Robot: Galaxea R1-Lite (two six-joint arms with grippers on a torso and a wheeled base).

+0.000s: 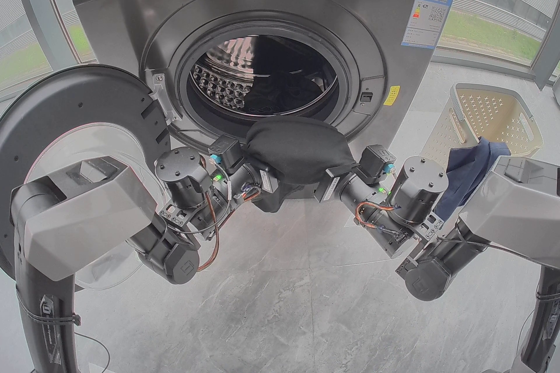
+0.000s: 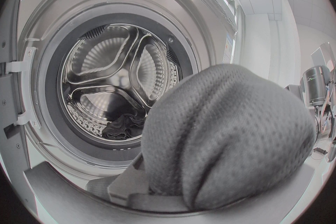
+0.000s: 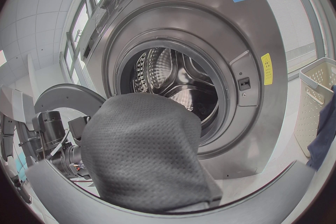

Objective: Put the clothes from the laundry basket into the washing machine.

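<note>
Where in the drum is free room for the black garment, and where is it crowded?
Free: the upper half of the drum, above the dark clothes on its floor. Crowded: before the opening's lower rim, where the black garment bulges.

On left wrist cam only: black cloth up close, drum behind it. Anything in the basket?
Observer: Yes. A blue garment hangs over the rim of the laundry basket, which is on the floor to the right of the washing machine.
Operator: Is the cloth on my arm alone?
Observer: No. In the head view the black garment is bunched between the ends of the left arm and the right arm, in front of the lower edge of the drum opening, not yet inside.
Operator: Door in the way?
Observer: No. The door is swung wide open on the robot's left, off to the side of the opening.
</note>
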